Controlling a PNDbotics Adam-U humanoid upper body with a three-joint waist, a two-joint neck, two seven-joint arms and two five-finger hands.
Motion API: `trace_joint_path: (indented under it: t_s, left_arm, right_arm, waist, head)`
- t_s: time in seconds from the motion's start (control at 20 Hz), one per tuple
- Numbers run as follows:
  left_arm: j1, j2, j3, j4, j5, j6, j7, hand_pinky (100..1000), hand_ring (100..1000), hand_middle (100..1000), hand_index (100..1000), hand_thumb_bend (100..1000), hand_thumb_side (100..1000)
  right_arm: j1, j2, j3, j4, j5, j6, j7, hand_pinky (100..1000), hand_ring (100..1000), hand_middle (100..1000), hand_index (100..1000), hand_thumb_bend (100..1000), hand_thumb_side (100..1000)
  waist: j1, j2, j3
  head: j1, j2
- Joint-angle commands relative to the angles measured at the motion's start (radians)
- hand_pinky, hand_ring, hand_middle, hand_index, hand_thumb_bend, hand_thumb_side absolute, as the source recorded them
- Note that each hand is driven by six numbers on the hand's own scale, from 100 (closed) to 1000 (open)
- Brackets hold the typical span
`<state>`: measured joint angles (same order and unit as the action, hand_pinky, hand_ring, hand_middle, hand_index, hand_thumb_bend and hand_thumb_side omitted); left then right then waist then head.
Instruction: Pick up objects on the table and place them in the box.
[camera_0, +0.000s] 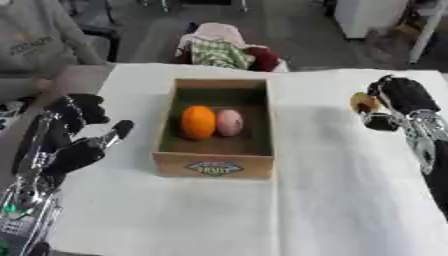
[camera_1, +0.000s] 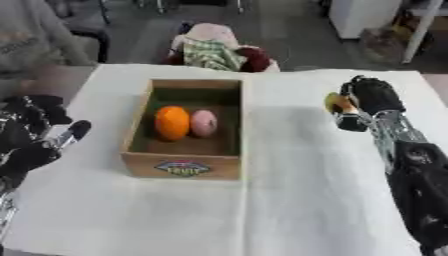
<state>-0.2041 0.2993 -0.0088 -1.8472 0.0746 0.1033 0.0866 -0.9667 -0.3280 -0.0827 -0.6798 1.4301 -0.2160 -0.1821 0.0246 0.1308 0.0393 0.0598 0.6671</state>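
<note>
A wooden box (camera_0: 213, 166) with a fruit label stands on the white table, left of centre. Inside it lie an orange fruit (camera_0: 199, 121) and a pink egg-shaped object (camera_0: 229, 122), side by side. My right hand (camera_0: 395, 101) is over the table's right side with its fingers curled round a small yellow object (camera_0: 363, 103), which is mostly visible at the fingertips. My left hand (camera_0: 72, 134) hovers left of the box, open, with its fingers relaxed and its thumb pointing toward the box.
A white cloth (camera_0: 341, 200) covers the table. Beyond the far edge sits a heap of cloth items (camera_0: 226, 49). A person in grey (camera_0: 39, 40) sits at the far left corner.
</note>
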Motion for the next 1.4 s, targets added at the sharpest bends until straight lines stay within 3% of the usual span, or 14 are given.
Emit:
trace_joint_path:
  t_s: [0.05,0.55,1.0,1.1,1.2,1.4]
  left_arm:
    - [-0.012,0.018,0.006,-0.017,0.002,-0.001,0.000,697,537,489,635,653,116]
    - [-0.018,0.016,0.000,-0.017,0.005,-0.001,-0.007,697,537,490,635,652,115]
    - [-0.027,0.011,-0.005,-0.018,0.007,-0.001,-0.013,697,537,490,635,651,115]
    - [-0.027,0.010,-0.005,-0.018,0.007,-0.001,-0.013,697,537,490,635,651,114]
    - [-0.028,0.010,-0.005,-0.018,0.007,0.000,-0.013,697,537,490,635,651,115]
    - [-0.026,0.009,-0.004,-0.017,0.005,0.000,-0.013,697,537,490,634,650,115]
  right_arm:
    - [-0.044,-0.001,0.026,-0.087,-0.049,-0.043,-0.008,563,549,466,408,100,196]
    - [-0.105,0.109,0.122,-0.206,-0.150,-0.183,0.050,572,558,481,428,100,172]
    - [-0.105,0.219,0.181,-0.179,-0.075,-0.287,0.090,595,586,521,502,100,259]
    - [-0.100,0.229,0.188,-0.166,-0.052,-0.307,0.101,609,611,560,622,100,340]
    - [-0.094,0.235,0.191,-0.155,-0.035,-0.326,0.116,615,619,581,750,160,387]
    - [-0.084,0.235,0.194,-0.152,-0.043,-0.355,0.144,624,636,620,856,243,404]
  waist:
    - [-0.002,-0.015,0.001]
    - [-0.005,-0.016,0.017]
    - [-0.004,-0.009,0.035]
    - [-0.005,-0.008,0.036]
    - [-0.006,-0.007,0.036]
    - [-0.007,-0.007,0.034]
  head:
    - [-0.001,-0.006]
    - [-0.015,-0.007]
    - [-0.029,-0.013]
    - [-0.029,-0.014]
    - [-0.027,-0.013]
    - [-0.021,-0.015]
